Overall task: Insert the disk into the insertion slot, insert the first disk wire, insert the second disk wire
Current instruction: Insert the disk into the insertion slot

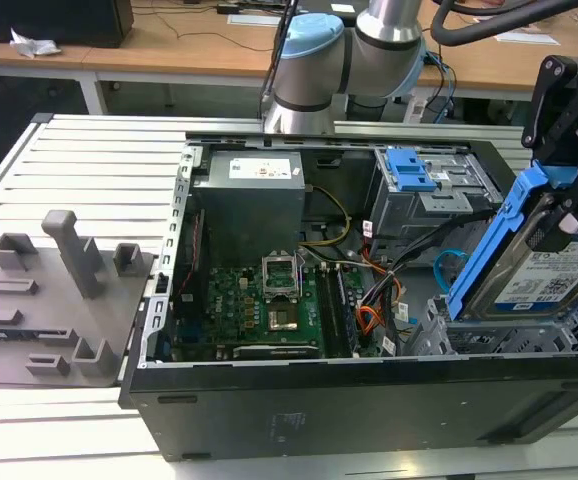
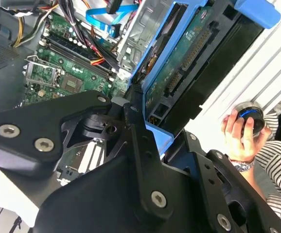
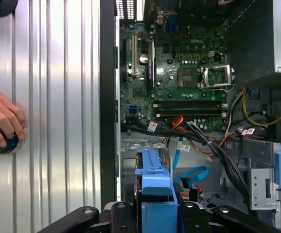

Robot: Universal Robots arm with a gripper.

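At the exterior view's left, on the slatted metal table (image 1: 99, 160): a grey fixture plate (image 1: 59, 300) studded with upright blocks. Next along, the open computer case (image 1: 369, 400), lying on its side. Inside it, from the left: grey power supply (image 1: 249, 200) beyond the green motherboard (image 1: 254, 315); then an orange wire bundle (image 1: 371, 320), with the taller grey cage (image 1: 419, 205) and its blue latch (image 1: 409, 170) farther back. Just right of the bundle, the second disk wire (image 1: 447, 265), curled in a glossy light-blue loop, plug end not made out. Farthest right, the insertion slot (image 1: 499, 338) in the perforated cage. Tilted steeply over it, the disk (image 1: 544, 275), label facing out, lower edge down at the slot's mouth, most of the body standing clear above the cage. Black gripper (image 1: 567, 195) clamped tight on the upper part of the disk's blue frame; in the first wrist view, fingers (image 3: 123, 218) pressed against either side of that frame. In the second wrist view, green circuit-board underside of the disk turned to the camera. Beyond the case wall there, a person's hand (image 2: 240, 133) wrapped over a round black knob (image 2: 250, 115) on the table, striped sleeve (image 2: 276, 167) behind.
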